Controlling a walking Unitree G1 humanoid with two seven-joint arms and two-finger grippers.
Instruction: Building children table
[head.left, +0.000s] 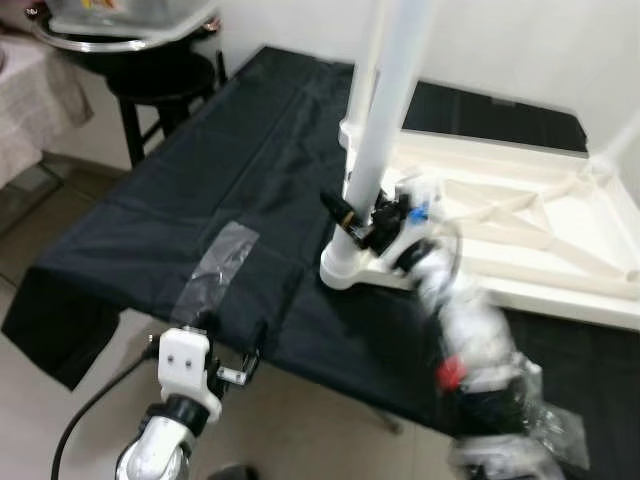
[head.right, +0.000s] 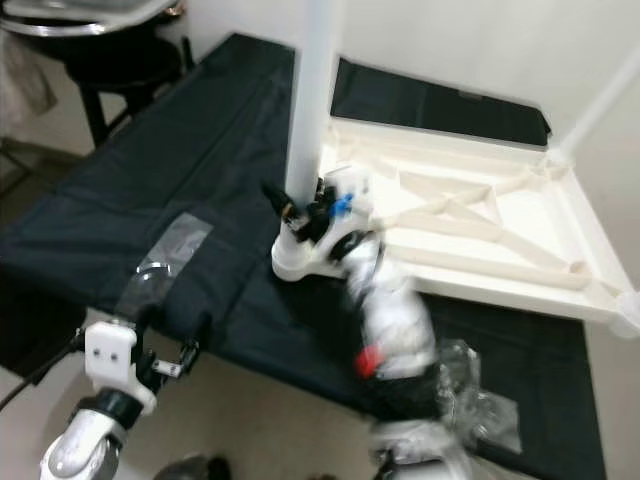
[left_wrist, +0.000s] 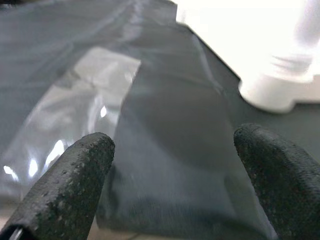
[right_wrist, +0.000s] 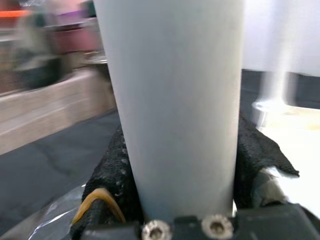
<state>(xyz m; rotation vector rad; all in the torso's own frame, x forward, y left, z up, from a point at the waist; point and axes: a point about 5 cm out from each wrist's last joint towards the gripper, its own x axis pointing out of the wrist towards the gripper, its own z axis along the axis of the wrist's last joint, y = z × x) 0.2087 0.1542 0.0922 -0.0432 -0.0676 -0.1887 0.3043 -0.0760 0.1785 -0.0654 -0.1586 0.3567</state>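
A white children's table top (head.left: 520, 225) lies upside down on a black cloth (head.left: 230, 170). A white table leg (head.left: 375, 130) stands upright in the round corner socket (head.left: 345, 268) nearest me. My right gripper (head.left: 352, 215) is shut on the leg just above the socket; its black fingers (right_wrist: 112, 172) press both sides of the white tube (right_wrist: 175, 105). My left gripper (head.left: 230, 335) hovers open at the cloth's near edge, left of the socket, with nothing between its fingers (left_wrist: 70, 180). Another leg (head.right: 600, 100) rises at the far right corner.
A strip of clear plastic (head.left: 215, 265) lies on the cloth in front of my left gripper. A black stool (head.left: 150, 85) with a silver tray stands at the back left. Crumpled clear plastic (head.right: 480, 405) sits on the cloth near my right arm.
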